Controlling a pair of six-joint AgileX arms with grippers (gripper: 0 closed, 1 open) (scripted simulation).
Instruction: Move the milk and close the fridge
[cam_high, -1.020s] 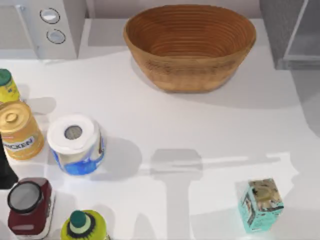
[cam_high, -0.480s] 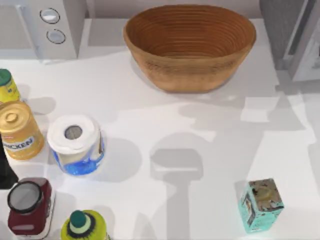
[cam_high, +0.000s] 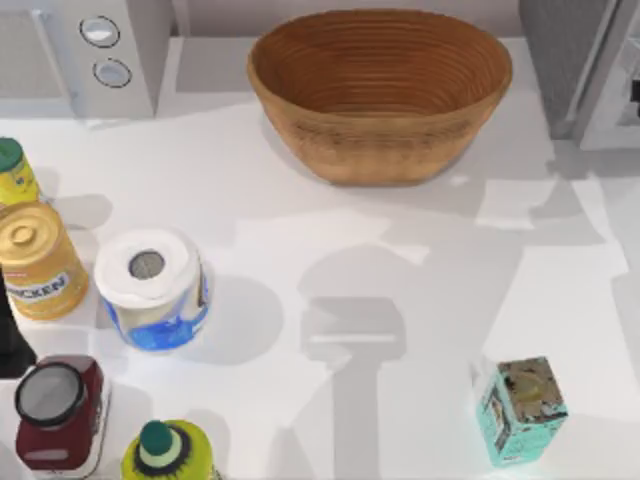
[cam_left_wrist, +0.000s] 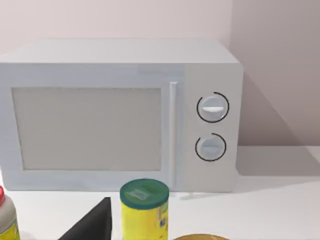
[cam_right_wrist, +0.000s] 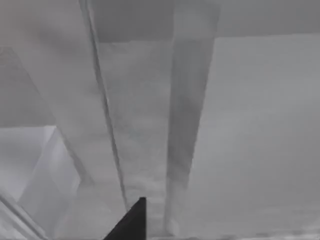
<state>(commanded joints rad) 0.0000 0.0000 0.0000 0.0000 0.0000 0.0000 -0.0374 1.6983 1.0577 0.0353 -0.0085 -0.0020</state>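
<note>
The fridge (cam_high: 560, 50) stands at the table's back right corner, a speckled dark-grey side with a pale door panel (cam_high: 612, 95) angled close against it. In the right wrist view the pale grey door panels (cam_right_wrist: 150, 125) are very near, with a dark part of my right gripper (cam_right_wrist: 131, 221) just in front of them. The milk is out of view. My left arm (cam_high: 10, 345) is parked at the table's left edge. A dark part of its gripper (cam_left_wrist: 92, 222) shows in the left wrist view.
A wicker basket (cam_high: 380, 90) sits at the back middle and a microwave (cam_high: 85, 55) at the back left. A teal patterned carton (cam_high: 520, 410) is front right. A toilet roll (cam_high: 150, 290), yellow jar (cam_high: 40, 262), green-capped bottle (cam_left_wrist: 144, 207) and red jar (cam_high: 55, 410) crowd the left.
The fridge door has swung from wide open inward toward the cabinet. The shadows on the table's right half have shifted with it. The left arm has not moved.
</note>
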